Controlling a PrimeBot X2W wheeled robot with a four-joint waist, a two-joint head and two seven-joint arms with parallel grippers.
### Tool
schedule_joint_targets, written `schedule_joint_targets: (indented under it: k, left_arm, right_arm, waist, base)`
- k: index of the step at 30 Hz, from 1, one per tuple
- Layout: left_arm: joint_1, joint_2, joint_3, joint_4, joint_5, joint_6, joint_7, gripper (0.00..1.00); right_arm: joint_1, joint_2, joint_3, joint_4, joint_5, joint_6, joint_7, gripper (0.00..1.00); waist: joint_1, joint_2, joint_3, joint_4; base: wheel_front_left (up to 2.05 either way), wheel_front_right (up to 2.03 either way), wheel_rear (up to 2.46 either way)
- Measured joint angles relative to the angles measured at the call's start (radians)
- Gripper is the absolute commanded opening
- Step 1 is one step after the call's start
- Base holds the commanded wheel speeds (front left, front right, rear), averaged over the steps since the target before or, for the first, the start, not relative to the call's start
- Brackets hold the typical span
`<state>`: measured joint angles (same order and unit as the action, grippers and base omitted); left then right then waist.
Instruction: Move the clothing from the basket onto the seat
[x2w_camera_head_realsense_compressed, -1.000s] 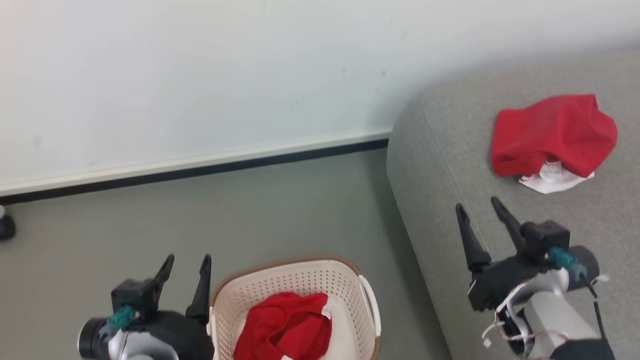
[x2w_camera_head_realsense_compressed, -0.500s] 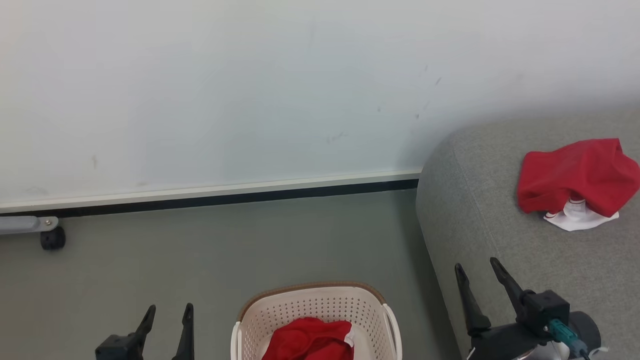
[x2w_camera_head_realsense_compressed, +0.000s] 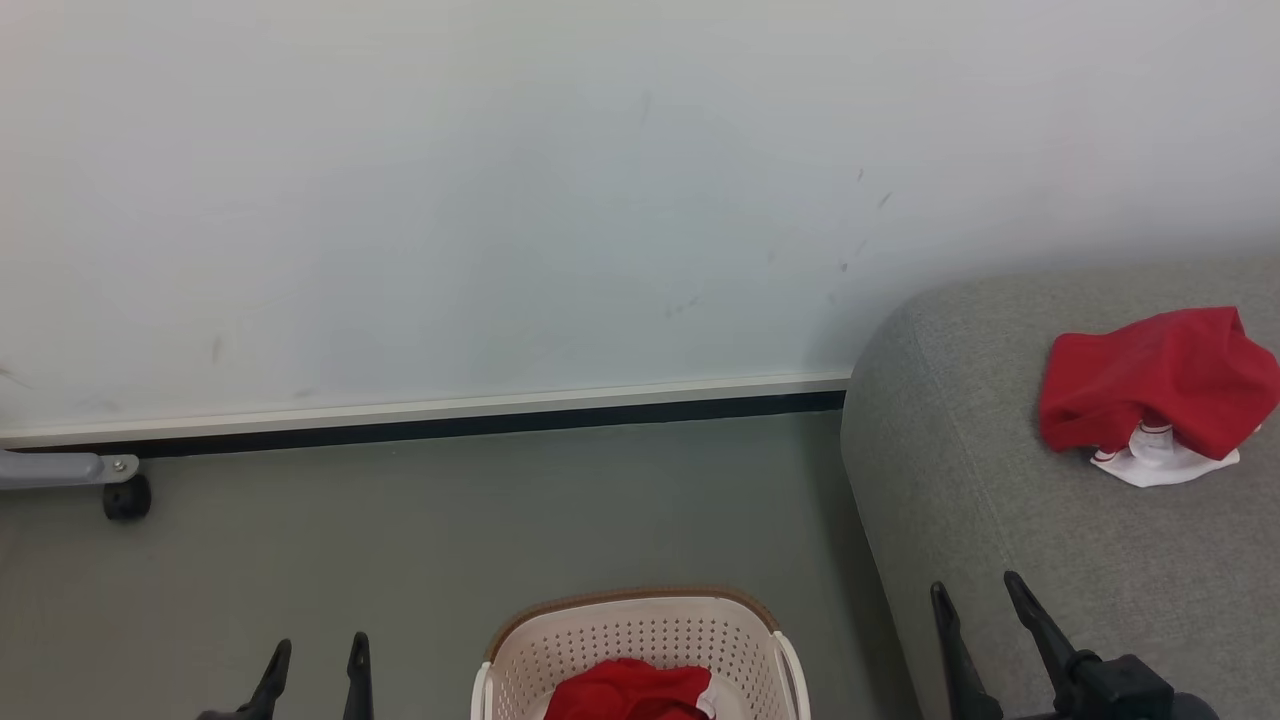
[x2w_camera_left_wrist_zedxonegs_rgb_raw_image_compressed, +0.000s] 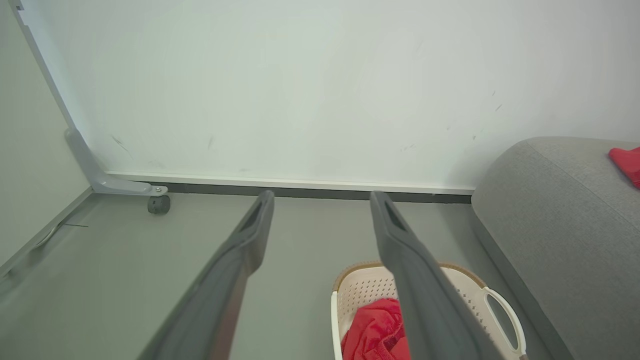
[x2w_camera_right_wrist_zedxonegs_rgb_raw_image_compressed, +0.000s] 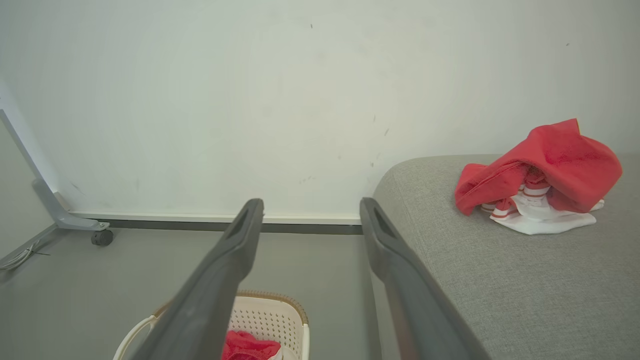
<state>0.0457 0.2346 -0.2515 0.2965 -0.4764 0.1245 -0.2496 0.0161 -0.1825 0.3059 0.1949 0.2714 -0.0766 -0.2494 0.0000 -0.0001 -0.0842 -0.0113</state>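
Grey floor (x2w_camera_head_realsense_compressed: 400, 540), white wall (x2w_camera_head_realsense_compressed: 500, 200); basket (x2w_camera_head_realsense_compressed: 630, 600) with red clothing (x2w_camera_head_realsense_compressed: 625, 693) low centre, about midway between left tool (x2w_camera_head_realsense_compressed: 320, 642) and right tool (x2w_camera_head_realsense_compressed: 975, 583); both released, empty. One garment (x2w_camera_head_realsense_compressed: 1150, 385) on seat (x2w_camera_head_realsense_compressed: 1000, 500), far right.

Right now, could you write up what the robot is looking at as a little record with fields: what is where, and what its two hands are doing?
setting: grey floor along a white wall
basket: cream, on the floor, left of the sofa
sofa: grey, against the wall
red bundle: clothes lying inside the basket
red-and-white bundle: clothes lying on the sofa
left gripper: open, empty, left of the basket
right gripper: open, empty, by the sofa's edge
job left: red bundle not yet on the sofa
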Motion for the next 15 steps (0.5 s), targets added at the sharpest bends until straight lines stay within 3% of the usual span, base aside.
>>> schedule_joint_targets:
  k: [15]
  left_arm:
    - [0.026,-0.028,0.054,-0.048,0.057,0.000,0.000,1.00]
  right_arm:
    - [0.038,-0.007,-0.034,-0.077,-0.009,-0.012,0.000,1.00]
  waist:
    - [0.0000,0.0001,0.007,-0.005]
  base:
    - [0.00,0.00,0.00]
